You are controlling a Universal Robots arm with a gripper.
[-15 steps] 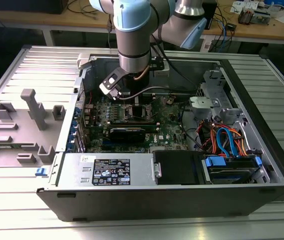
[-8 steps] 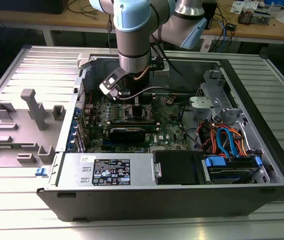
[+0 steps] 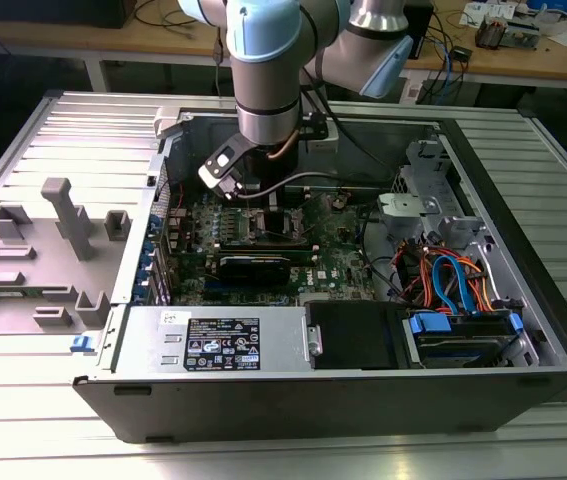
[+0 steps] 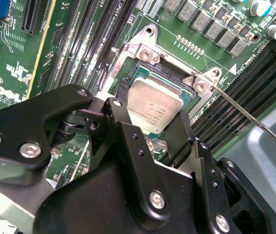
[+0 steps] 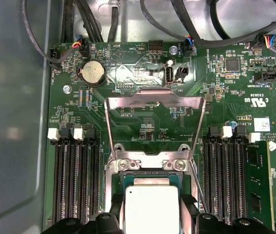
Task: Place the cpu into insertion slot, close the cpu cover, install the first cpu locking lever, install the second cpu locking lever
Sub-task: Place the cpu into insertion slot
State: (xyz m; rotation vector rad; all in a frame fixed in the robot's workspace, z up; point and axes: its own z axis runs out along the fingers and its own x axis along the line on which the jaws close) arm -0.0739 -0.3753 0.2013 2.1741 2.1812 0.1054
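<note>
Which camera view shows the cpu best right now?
The second wrist view: the cpu shows nearly its whole silver top there. In the first wrist view the picture's edge cuts its near part off. In the exterior view it is too small to tell under the arm.

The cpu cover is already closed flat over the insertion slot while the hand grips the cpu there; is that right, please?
Not quite. The cpu cover is open, swung up away from the insertion slot, as the first wrist view shows. The hand does grip the cpu there.
</note>
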